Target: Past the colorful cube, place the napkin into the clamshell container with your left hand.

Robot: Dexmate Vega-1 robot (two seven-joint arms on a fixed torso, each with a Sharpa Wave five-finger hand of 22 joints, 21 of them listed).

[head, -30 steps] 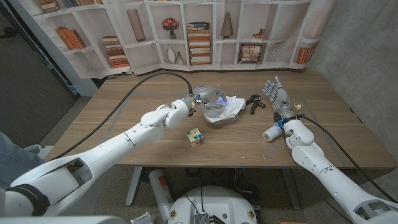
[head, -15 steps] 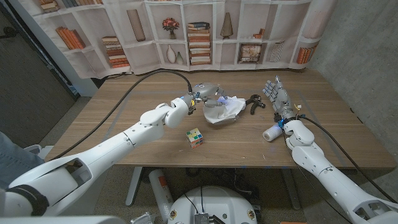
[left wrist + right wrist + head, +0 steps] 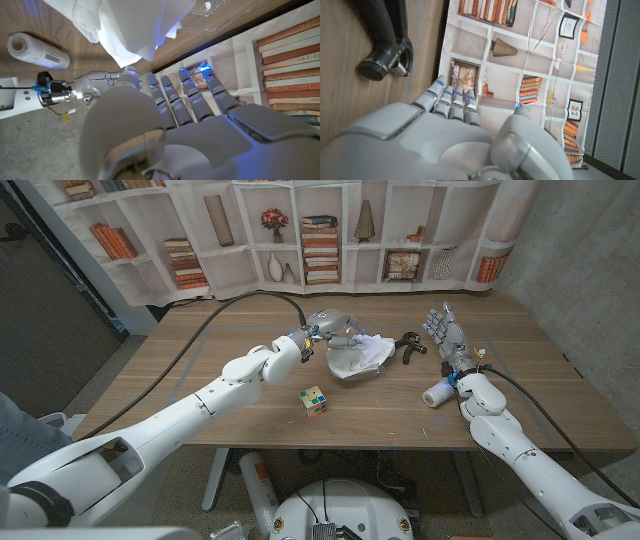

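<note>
The white napkin [image 3: 366, 352] lies crumpled in the clear clamshell container [image 3: 345, 370] at the table's middle. In the left wrist view the napkin [image 3: 131, 26] spills over the clear container [image 3: 216, 9]. My left hand [image 3: 330, 324] hovers at the container's far left rim with its fingers apart and nothing in them; the left wrist view shows that hand [image 3: 175, 125] with straight fingers. The colorful cube [image 3: 314, 401] sits nearer to me, front-left of the container. My right hand [image 3: 446, 337] stands with fingers up and apart, holding nothing.
A black handled tool [image 3: 408, 344] lies between the container and my right hand, also seen as the black tool [image 3: 385, 35]. A white paper roll [image 3: 436, 394] lies by my right wrist. A bookshelf-print backdrop [image 3: 320, 235] runs along the table's far edge.
My left hand has stayed by the container, fingers about as open as before. The napkin stays in the container. The right hand has not moved.
</note>
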